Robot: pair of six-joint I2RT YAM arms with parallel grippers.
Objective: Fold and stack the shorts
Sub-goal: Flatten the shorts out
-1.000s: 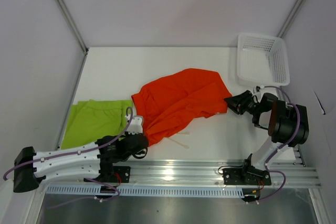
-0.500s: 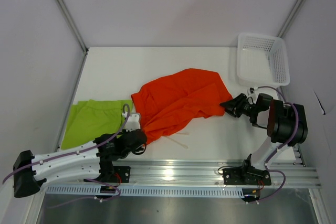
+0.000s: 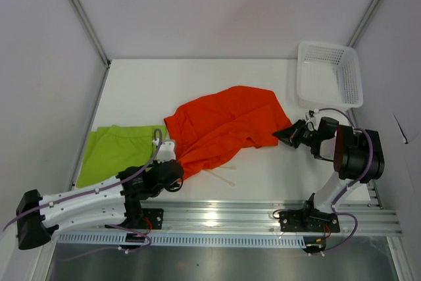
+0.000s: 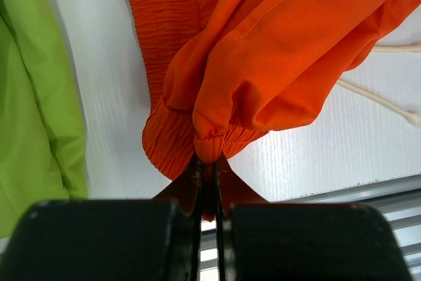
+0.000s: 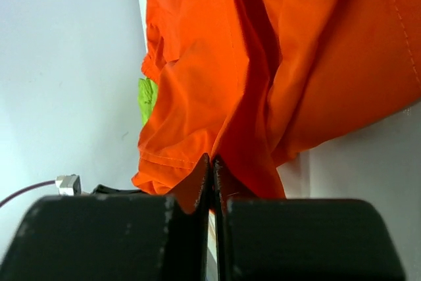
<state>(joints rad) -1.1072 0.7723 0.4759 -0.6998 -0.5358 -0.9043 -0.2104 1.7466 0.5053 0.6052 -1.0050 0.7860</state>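
The orange-red shorts lie crumpled in the middle of the table, white drawstrings trailing from their near edge. My left gripper is shut on the gathered waistband at their near-left corner; the fabric bunches just above the fingers. At the shorts' right corner my right gripper is shut, its tips meeting a fold of orange cloth. The lime green shorts lie flat at the left, beside the left gripper.
A white mesh basket stands at the back right corner. The metal rail with both arm bases runs along the near edge. White walls close the table on the left, back and right.
The right gripper slid left onto the orange shorts' right corner and closed there. The left gripper kept its hold and hardly moved.
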